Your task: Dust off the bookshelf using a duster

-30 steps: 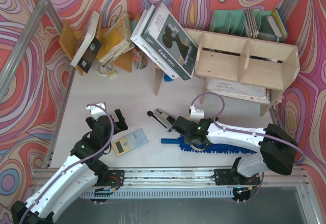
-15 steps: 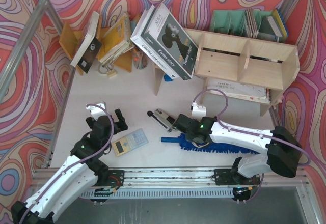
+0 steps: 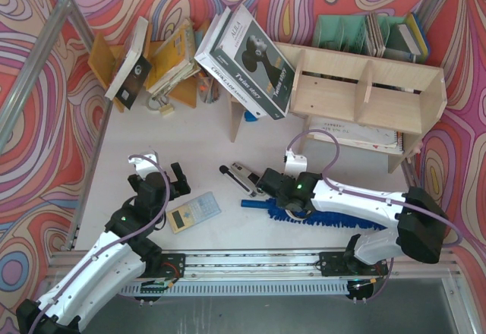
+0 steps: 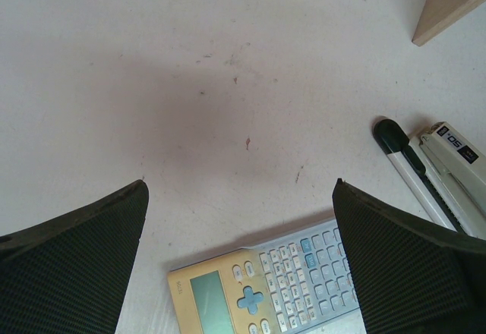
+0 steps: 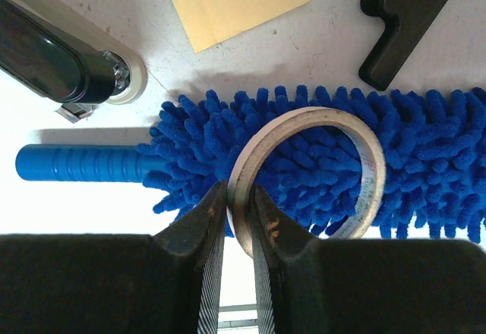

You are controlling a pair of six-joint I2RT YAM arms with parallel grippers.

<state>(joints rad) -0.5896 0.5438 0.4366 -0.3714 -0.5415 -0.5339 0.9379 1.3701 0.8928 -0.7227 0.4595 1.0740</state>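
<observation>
Blue fluff marks the task's thing in the overhead view. The duster point(image 3: 323, 219) lies flat on the pale surface point(image 3: 197, 140), right under the right hand point(image 3: 279, 200) and trailing back beneath its forearm. The bookshelf point(image 3: 395, 110) stands well apart, beyond that hand toward the back wall. Big books point(image 3: 247, 64) lean on the shelf's end, and a careless sweep there could probably tip them. A stapler point(image 3: 241, 177) sits just ahead of the right hand. The left hand point(image 3: 161, 176) hovers beside a calculator point(image 3: 194, 212). Swirl-patterned walls point(image 3: 30, 197) and a metal frame point(image 3: 30, 68) box the space in, so wide swings have little room.

From the left wrist, that hand is spread wide and grasps nothing. The calculator lies just below and between its fingers, and the stapler is off to one side. The surface here is white, faintly scuffed and speckled.

From the right wrist, the hand is clenched on the thin rim of a roll of tape point(image 5: 370, 168) that rests on top of the duster's pile. The duster itself is not gripped. An edge pinch like this looks liable to slip, so the ring could drop or roll, or snag the fibres and drag the brush sideways. The blue handle point(image 5: 76, 163) lies to the side of the fingers point(image 5: 201, 235), close to the stapler, so a reach for it may nudge that. A yellow pad point(image 5: 231, 0) lies farther ahead.
</observation>
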